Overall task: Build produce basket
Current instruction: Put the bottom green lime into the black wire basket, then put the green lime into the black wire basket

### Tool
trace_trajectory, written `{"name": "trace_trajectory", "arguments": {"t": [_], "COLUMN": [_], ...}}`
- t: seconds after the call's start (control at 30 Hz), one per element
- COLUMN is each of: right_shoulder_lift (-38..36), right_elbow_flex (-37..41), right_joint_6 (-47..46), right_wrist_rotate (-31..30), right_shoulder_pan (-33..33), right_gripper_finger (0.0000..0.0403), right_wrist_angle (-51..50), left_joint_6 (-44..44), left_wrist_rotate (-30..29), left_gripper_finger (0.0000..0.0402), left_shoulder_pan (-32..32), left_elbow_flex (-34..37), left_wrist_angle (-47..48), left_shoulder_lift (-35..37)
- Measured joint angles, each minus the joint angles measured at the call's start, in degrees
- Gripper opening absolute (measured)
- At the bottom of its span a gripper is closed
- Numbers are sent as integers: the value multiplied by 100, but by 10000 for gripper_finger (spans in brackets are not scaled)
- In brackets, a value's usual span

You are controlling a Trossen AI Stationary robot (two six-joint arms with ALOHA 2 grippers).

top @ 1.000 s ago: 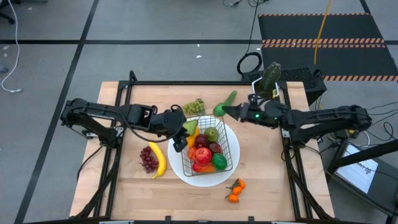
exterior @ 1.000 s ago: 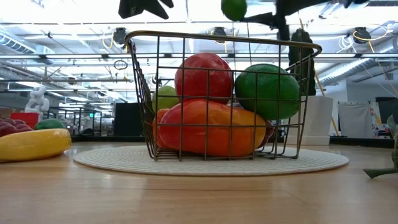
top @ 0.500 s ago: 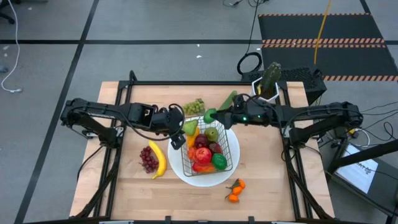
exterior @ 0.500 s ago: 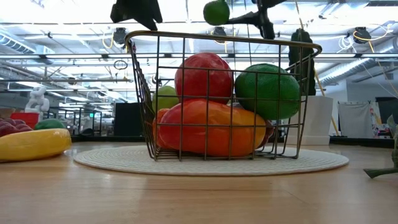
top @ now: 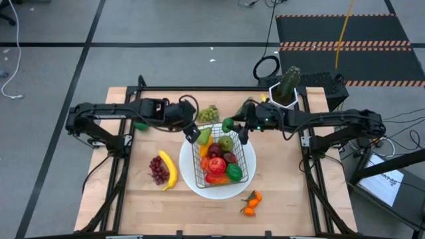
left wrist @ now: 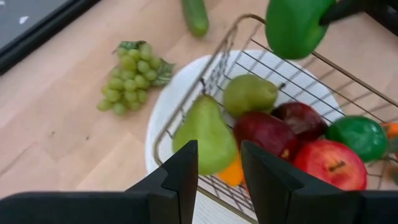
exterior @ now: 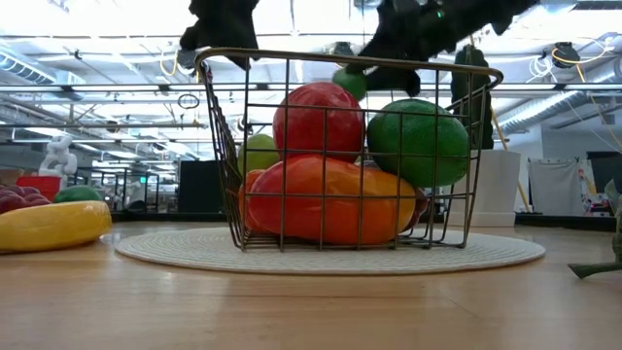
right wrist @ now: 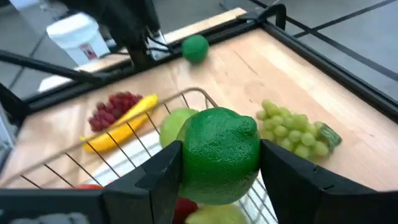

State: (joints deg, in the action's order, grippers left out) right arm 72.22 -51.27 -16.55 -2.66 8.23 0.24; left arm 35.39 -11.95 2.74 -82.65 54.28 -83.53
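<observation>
The wire basket (top: pixel 254 159) stands on a round white plate (top: pixel 192 182) at mid-table. It holds a red apple (top: pixel 217 165), a green lime (top: pixel 234 172), pears (left wrist: pixel 208 140) and orange pieces. My right gripper (top: pixel 230 125) is shut on another green lime (right wrist: pixel 217 155), just above the basket's far end. My left gripper (top: pixel 193 135) hovers open over the basket's far left corner, with nothing between its fingers (left wrist: pixel 186 168). My right gripper pinches the lime by its two opposite sides (right wrist: pixel 186 155) between its two fingers. The fingers come from the table's right, slanting a little downward. The lime is lifted clear, above the basket's far rim (exterior: pixel 352 83).
Green grapes (top: pixel 208 114) and a cucumber (left wrist: pixel 194 15) lie beyond the basket. A banana (top: pixel 169 171) and purple grapes (top: pixel 158 170) lie to its left. Small orange fruits (top: pixel 251 202) lie at the near right. A potted cactus (top: pixel 285 86) stands far right, and a loose lime (right wrist: pixel 196 48) lies far left.
My right gripper has lowered the lime and carried it a little toward the table's left, near the basket's far end, and its wrist has rolled. My left gripper has drifted toward the far edge, along the basket's left side.
</observation>
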Motion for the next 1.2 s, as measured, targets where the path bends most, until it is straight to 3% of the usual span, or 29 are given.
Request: {"name": "trace_trajectory", "arguments": {"t": [0.37, 0.73, 0.93, 1.2], "right_shoulder_lift": [3, 3, -141, -689], "right_elbow_flex": [510, 691, 691, 694], "right_joint_6": [858, 1317, 1323, 1425], "right_wrist_rotate": [-2, 0, 0, -2], "right_shoulder_pan": [42, 169, 242, 588], "right_gripper_finger": [201, 267, 283, 278], "right_wrist_angle": [96, 315, 943, 896], "left_joint_6": [-6, 825, 994, 1194], "left_wrist_rotate": [185, 186, 179, 222], "left_gripper_finger": [122, 129, 187, 267], "left_shoulder_pan": [745, 1373, 1767, 2500], "left_elbow_flex": [0, 2, 2, 317], "left_wrist_angle": [87, 1570, 2300, 2568], "left_shoulder_lift": [-2, -2, -2, -2]}}
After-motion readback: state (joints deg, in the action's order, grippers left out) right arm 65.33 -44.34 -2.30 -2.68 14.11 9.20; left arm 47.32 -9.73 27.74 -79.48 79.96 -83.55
